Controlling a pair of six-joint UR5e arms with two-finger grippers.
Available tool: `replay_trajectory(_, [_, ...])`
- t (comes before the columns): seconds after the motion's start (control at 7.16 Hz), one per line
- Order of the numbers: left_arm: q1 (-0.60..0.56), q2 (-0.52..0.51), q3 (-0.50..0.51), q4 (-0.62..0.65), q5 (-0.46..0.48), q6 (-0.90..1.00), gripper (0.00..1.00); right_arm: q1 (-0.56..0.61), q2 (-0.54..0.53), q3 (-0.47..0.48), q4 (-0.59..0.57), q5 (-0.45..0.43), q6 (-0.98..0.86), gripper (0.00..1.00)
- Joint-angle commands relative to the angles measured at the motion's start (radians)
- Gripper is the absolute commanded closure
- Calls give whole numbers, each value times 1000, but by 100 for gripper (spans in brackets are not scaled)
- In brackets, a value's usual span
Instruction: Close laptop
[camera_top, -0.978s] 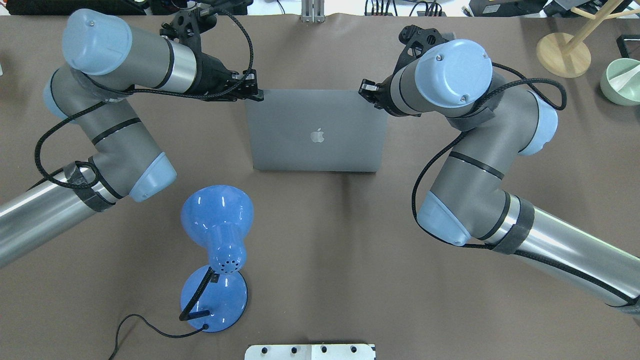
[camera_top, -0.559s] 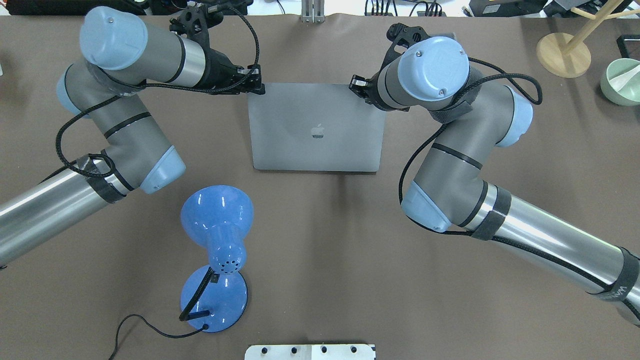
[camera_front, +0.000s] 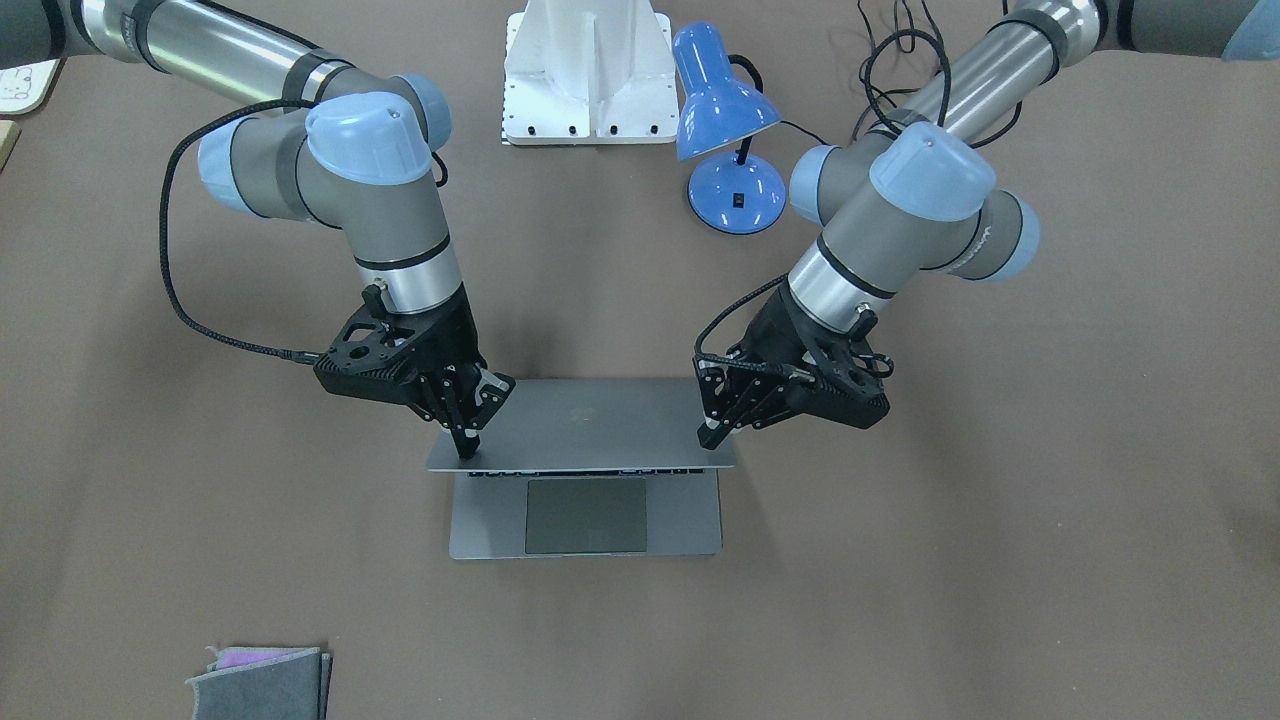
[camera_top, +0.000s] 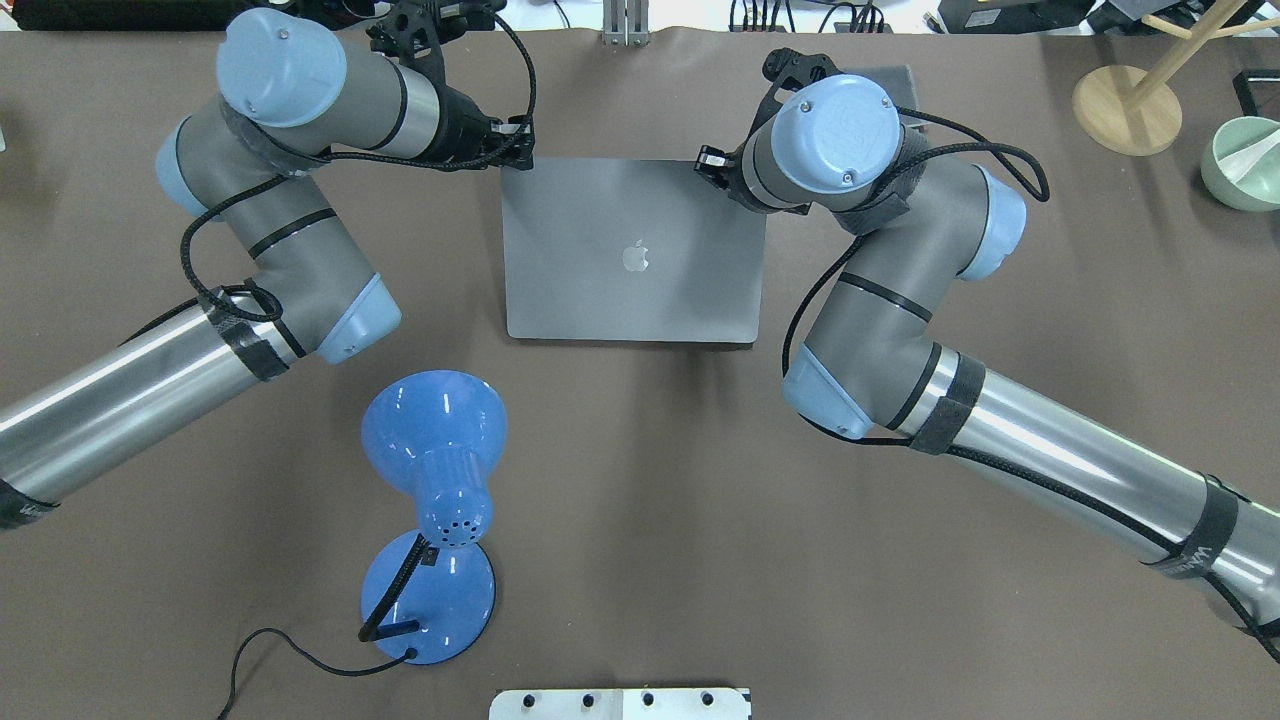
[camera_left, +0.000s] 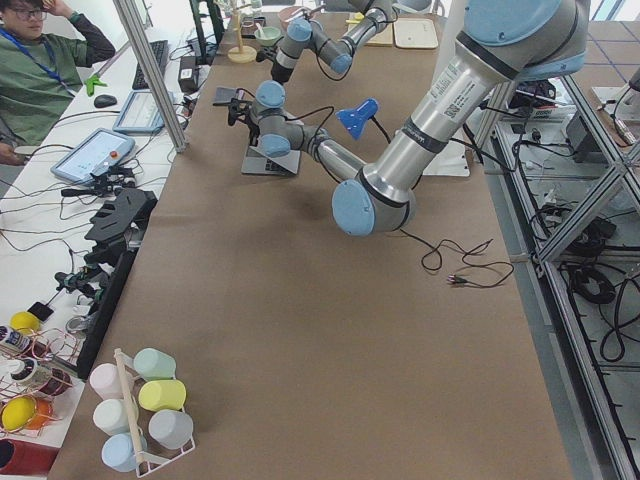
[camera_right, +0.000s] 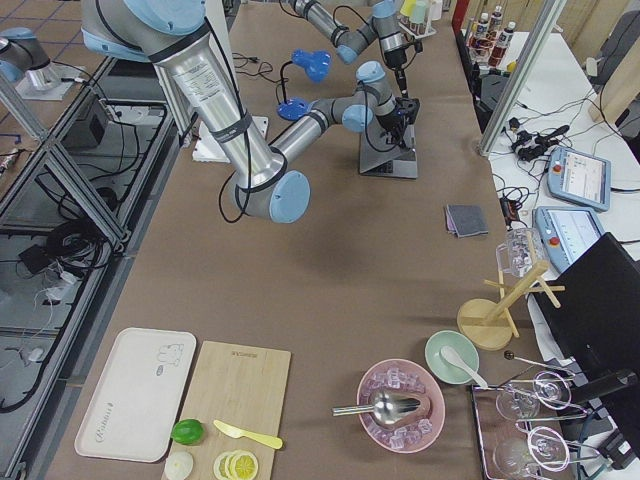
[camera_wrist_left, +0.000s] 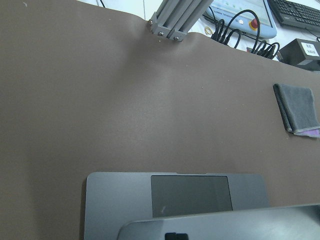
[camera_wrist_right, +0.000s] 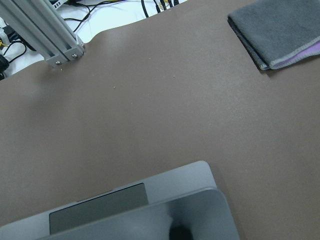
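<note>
Left end effector (camera_front: 708, 436) is resting its tip on the free edge of the lid (camera_front: 585, 425) at one top corner, with its fingers drawn together and nothing between them. Right end effector (camera_front: 466, 448) is touching the opposite top corner in the same way, its fingers likewise pinched together and empty.

The laptop (camera_top: 632, 300) is lying in the middle of the desk (camera_front: 1000, 520) between the two arms, with its hinge toward the robot. Its lid is leaning partway down over the keyboard, neither upright nor flat. From the front camera it is hiding most of the keys, while the trackpad (camera_front: 586, 515) and palm rest are showing in front of it. Both wrist cameras are looking over the lid's edge at the trackpad below.

A blue lamp (camera_top: 432, 440) is standing on the desk on the robot's side of the laptop, apart from it. A folded grey cloth is lying near the desk's far edge, well apart from the laptop.
</note>
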Motion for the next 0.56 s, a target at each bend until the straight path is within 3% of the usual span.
replay_trajectory(0.0, [1,-57,96,0,39,17,100,0,10,-93,109,-9,0,100])
replay_trajectory(0.42, [5,-94,212,0,75,81,100,0,67,-233,171,-17,0,100])
